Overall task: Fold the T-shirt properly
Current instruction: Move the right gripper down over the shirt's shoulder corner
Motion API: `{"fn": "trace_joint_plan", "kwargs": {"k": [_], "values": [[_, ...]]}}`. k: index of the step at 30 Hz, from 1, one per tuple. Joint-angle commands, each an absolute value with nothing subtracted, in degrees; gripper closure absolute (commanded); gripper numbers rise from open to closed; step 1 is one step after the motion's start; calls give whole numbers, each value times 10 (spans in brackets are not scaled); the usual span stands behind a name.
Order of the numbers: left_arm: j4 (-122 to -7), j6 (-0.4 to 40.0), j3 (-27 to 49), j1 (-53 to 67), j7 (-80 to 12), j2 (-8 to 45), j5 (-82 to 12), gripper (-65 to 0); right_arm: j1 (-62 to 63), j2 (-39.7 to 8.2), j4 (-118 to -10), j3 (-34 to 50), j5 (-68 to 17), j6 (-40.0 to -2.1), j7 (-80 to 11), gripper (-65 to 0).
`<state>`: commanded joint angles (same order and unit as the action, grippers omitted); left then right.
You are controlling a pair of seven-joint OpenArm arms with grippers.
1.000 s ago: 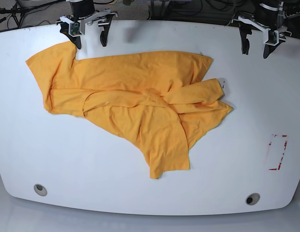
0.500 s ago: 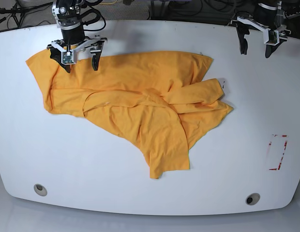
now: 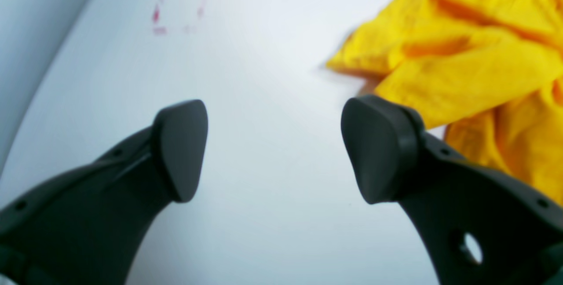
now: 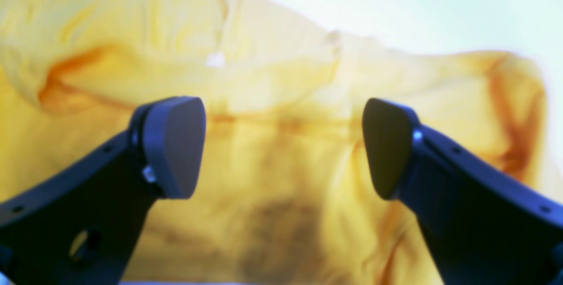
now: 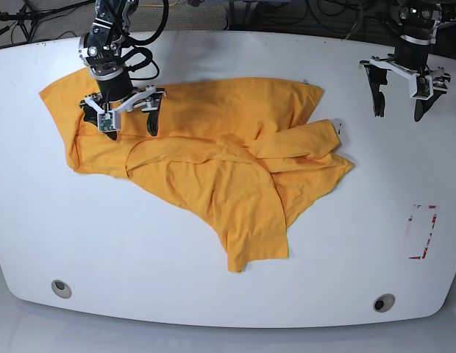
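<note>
Our right gripper (image 5: 118, 121) hung with its jaws spread wide and nothing between them, poised directly over the T-shirt (image 5: 213, 158). Through the right wrist view we saw both dark fingers (image 4: 169, 144) parted, with creased orange-yellow cloth filling the gap beneath; whether the tips touched the fabric we could not tell. Our left gripper (image 5: 399, 101) was equally wide and empty, off beyond the T-shirt's side, above bare table (image 5: 375, 220). Its wrist view showed white surface between the fingers and the garment's bunched edge (image 3: 462, 69) just beside 1 fingertip.

The T-shirt itself lay crumpled across the middle of the table, nowhere near flat: 1 broad part spread under the right gripper, a folded-over flap bunched toward the left gripper, and a long tongue of cloth trailing away from both arms toward the table's front edge. No print was visible, so we could not say which face was up.

Beyond the T-shirt, red marks (image 5: 421, 232) sat on the table past the left gripper, and 2 round holes (image 5: 61, 287) lay near the front edge.

We judged the grasp not yet made. The risks from there: the right gripper sat over overlapping layers, so closing could pinch 2 plies and drag a fold along. The left gripper, still off the cloth, might close on nothing. Uneven pulls would twist the garment further.
</note>
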<state>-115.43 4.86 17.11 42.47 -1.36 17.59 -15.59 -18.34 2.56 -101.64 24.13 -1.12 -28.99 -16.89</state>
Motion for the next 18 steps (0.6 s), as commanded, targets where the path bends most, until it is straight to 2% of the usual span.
{"fn": "trace_joint_plan", "kwargs": {"k": [2, 14, 18], "values": [[-1159, 46, 160, 401, -18, 176, -155, -493, -152, 11, -984, 239, -5, -277, -180, -507], [-1161, 42, 137, 391, -25, 171, -147, -484, -167, 7, -989, 243, -1, -261, -191, -516], [-1166, 42, 164, 375, -48, 175, -182, -484, -169, 11, -983, 253, 4, -256, -195, -513]]}}
